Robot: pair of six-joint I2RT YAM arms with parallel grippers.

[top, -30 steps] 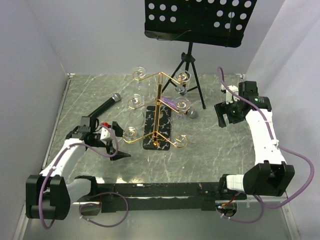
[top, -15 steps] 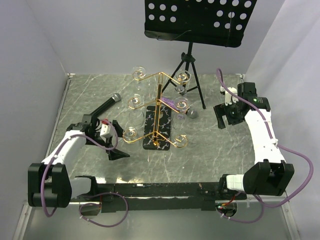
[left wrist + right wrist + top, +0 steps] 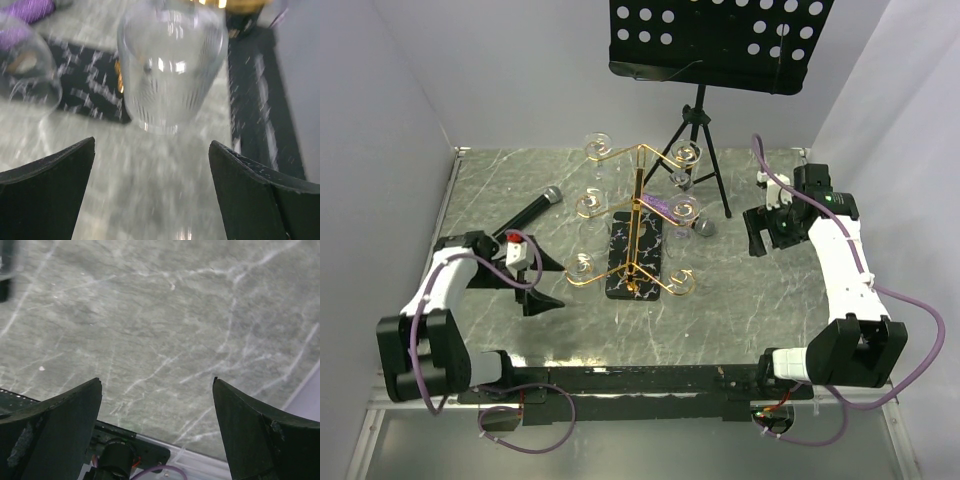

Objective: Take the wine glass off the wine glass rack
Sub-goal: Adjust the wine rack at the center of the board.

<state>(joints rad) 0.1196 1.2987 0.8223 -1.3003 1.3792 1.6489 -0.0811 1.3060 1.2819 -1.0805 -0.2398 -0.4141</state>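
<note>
Wine glass (image 3: 170, 70) hangs bowl-down on the wine glass rack (image 3: 637, 200), ahead of wide-open left jaws, apparently lined up for grasping; right jaws open, idle above worktop (image 3: 165, 315).

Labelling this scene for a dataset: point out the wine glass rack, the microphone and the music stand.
wine glass rack (image 3: 638, 228), top view, central gold pole.
microphone (image 3: 530, 213), top view, middle of black handle.
music stand (image 3: 710, 40), top view, perforated black desk.
</note>
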